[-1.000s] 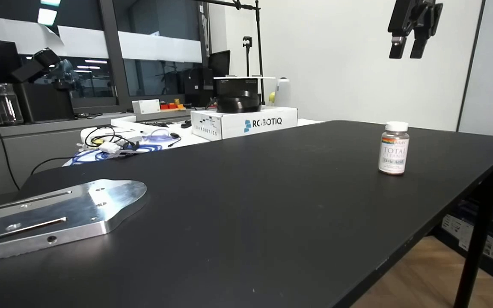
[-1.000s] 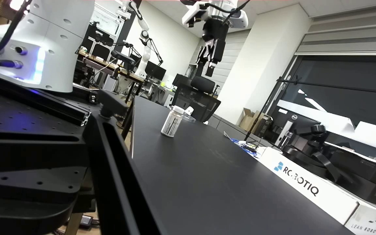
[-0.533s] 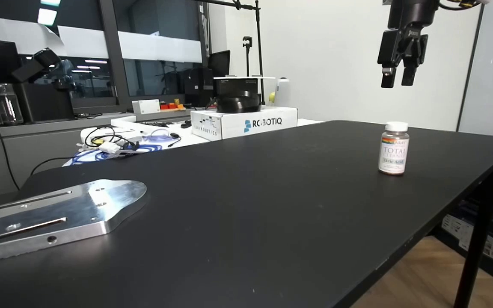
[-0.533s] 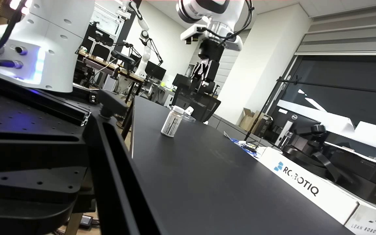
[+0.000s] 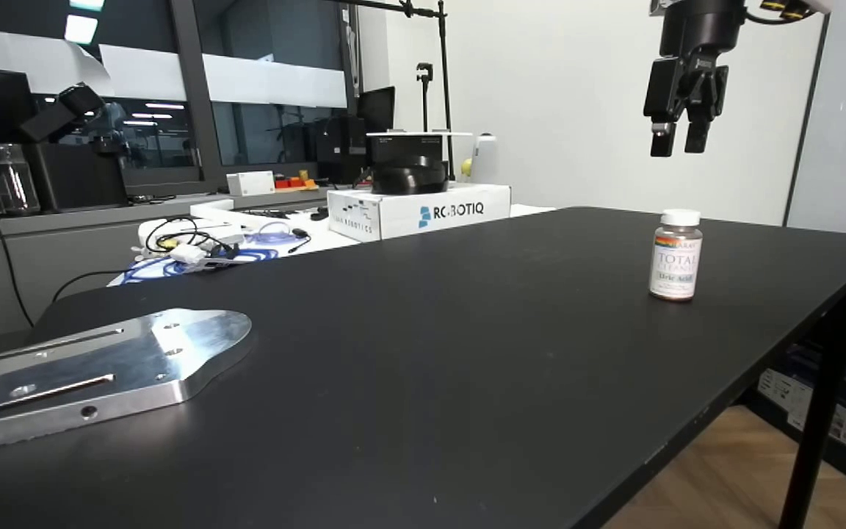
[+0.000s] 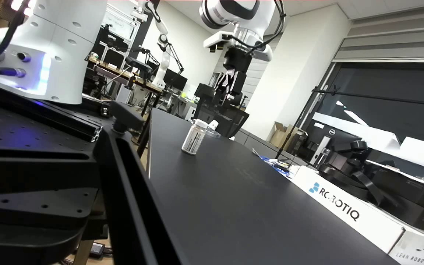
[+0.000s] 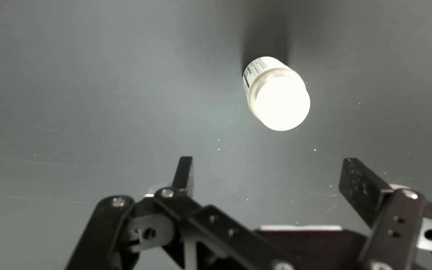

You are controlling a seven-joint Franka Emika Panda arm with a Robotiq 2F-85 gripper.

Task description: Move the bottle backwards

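Observation:
The bottle [image 5: 675,266] stands upright on the black table [image 5: 423,345], with a white cap and a white label. In an exterior view [image 6: 193,140] its text side shows. In the wrist view the bottle [image 7: 263,73] is seen from above, its cap washed out bright, ahead of the fingertips. My gripper [image 5: 678,149] hangs above the table with its fingers pointing down, apart from the bottle. It also shows in an exterior view [image 6: 226,101], above and beyond the bottle. In the wrist view the gripper [image 7: 268,165] is open, with nothing between its fingers.
A shiny metal plate [image 5: 122,360] lies at the table's near left in an exterior view. A white Robotiq box [image 5: 438,211] and tangled cables [image 5: 188,246] sit beside the table. A clear item with a white cap [image 6: 213,129] lies behind the bottle. The robot base [image 6: 61,51] stands beside the table.
My gripper has come down over the last second, mostly in the first half, and shifted slightly left in an exterior view. The bottle has not moved.

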